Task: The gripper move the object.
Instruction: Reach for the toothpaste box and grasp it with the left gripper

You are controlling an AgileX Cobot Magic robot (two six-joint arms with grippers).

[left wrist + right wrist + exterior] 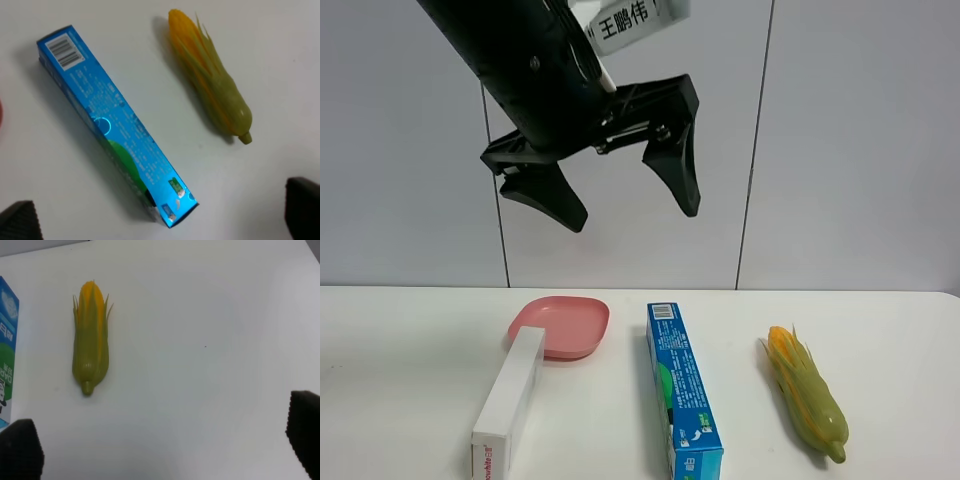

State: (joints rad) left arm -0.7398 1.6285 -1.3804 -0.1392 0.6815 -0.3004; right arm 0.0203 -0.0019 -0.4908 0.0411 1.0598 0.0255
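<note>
The left gripper (632, 212) hangs high above the white table (400, 350), over its middle and clear of everything on it. Its two black fingers are spread wide with nothing between them. A white name tag (635, 20) sits on the dark arm above the claw.

On the table, nearest the left edge, a long white box (510, 405) lies lengthwise, with one end at the front edge and the other reaching toward the far edge. That far end overlaps the front rim of a pink plate (565, 325); whether it rests on the rim or only lies in front of it cannot be told.

Just right of the plate, about midway between the left and right edges, lies the blue box (682, 395). It lies flat and free, its barcode end toward the far edge and its other end at the front edge. It is apart from both the plate and the white box.

Further toward the right edge lies the corn cob (807, 395), near the blue box but not touching it. Its yellow tip points to the far edge and its green stub to the front edge.

In the right wrist view the right gripper (162, 440) is also spread wide and empty, above bare table beside the cob.
</note>
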